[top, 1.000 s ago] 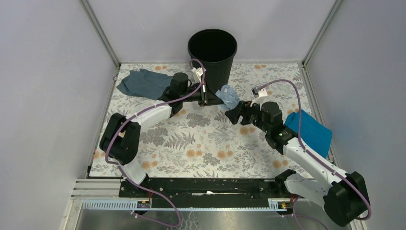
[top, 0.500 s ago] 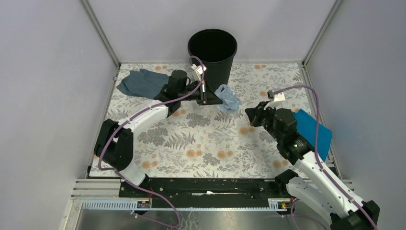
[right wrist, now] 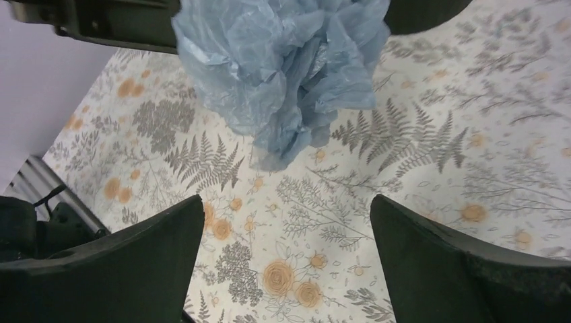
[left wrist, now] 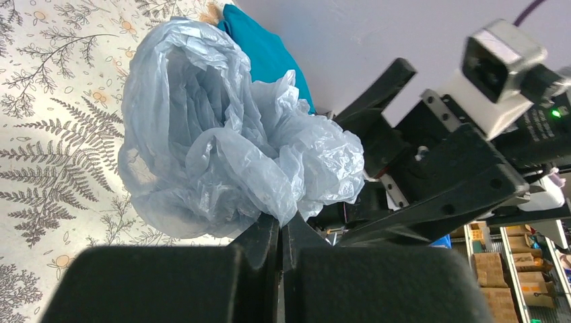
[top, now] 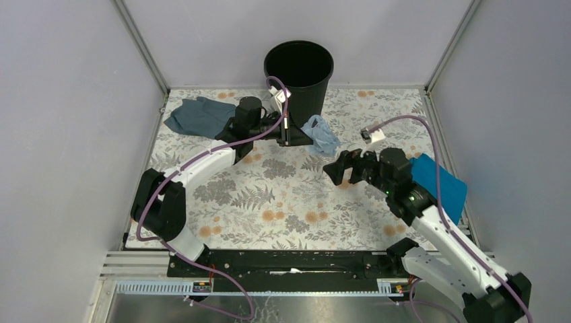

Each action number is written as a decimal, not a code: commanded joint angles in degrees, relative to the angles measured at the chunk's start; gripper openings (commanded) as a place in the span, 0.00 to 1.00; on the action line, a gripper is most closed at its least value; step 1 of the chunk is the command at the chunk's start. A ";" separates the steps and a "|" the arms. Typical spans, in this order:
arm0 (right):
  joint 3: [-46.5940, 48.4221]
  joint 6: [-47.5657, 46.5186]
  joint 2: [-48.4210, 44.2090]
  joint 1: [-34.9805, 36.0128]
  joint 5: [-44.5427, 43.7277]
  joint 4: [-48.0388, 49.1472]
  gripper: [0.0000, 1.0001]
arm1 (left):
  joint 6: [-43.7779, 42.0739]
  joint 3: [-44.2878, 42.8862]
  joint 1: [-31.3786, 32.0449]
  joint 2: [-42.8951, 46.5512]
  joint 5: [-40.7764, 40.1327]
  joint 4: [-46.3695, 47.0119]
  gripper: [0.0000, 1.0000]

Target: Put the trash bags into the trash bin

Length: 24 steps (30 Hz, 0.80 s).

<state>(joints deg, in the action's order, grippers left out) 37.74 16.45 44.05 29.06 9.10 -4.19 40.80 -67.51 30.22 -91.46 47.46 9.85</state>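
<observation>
While left tool [left wrist: 279, 232] pinches bag [left wrist: 222, 134] beside bin [top: 306, 101], right tool [right wrist: 286, 229] gapes.

The bin [top: 298, 48] stands at the back edge, its mouth open upward. The left arm [top: 209, 158] lies slantwise from the near left corner to the bin's foot and bars that side. The left gripper [left wrist: 280, 232], clamped on the bag [top: 321, 134], fills the spot just in front of the bin. The right gripper [top: 333, 169], jaws wide, faces the bag across a strip of bare table [top: 283, 195]. A grey cloth [top: 198, 116] lies back left, and a blue cloth [top: 441, 185] against the right wall [top: 512, 134]. The front middle is open.
</observation>
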 commanded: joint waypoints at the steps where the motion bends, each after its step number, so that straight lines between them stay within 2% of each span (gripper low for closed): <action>1: 4.14 2.05 6.07 -0.16 4.05 2.22 1.00 | -2.24 -1.89 0.08 2.24 1.47 3.25 0.00; 4: 4.43 4.23 6.37 -0.15 -2.99 4.74 0.98 | -2.50 -1.97 0.27 2.10 1.02 2.72 0.00; 6: 4.64 4.36 6.19 -0.19 -4.25 6.79 0.89 | -2.56 -2.19 0.34 1.92 1.16 2.43 0.00; 8: 4.54 4.86 5.39 -0.21 -7.08 7.09 0.70 | -2.35 -2.38 0.45 1.81 1.45 2.29 0.00; 11: 3.24 5.43 3.25 -0.16 -12.87 7.93 0.35 | -2.34 -2.46 0.71 1.98 1.79 2.37 0.00; 13: 2.19 4.75 1.87 -0.21 -12.64 9.41 0.03 | -2.50 -2.57 0.81 2.07 2.02 2.40 0.00; 14: 1.95 4.06 1.12 -0.21 -12.40 9.54 0.00 | -2.62 -2.68 0.88 2.13 1.98 2.25 0.00; 19: 0.00 -1.09 -5.34 -0.14 -19.46 6.14 0.00 | -7.14 -4.82 0.86 2.72 -0.24 -3.80 0.00; 21: -0.06 -2.36 -6.87 -0.15 -19.79 2.90 0.00 | -8.28 -5.27 0.88 3.22 -0.48 -4.68 0.01; 24: 0.40 -3.92 -8.00 -0.19 -15.78 -2.03 0.00 | -10.30 -5.67 0.90 3.93 -0.69 -5.80 0.17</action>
<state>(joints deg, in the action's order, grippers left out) 37.78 16.56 37.50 29.06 -6.70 -0.69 35.05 -69.89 30.85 -91.18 47.35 5.45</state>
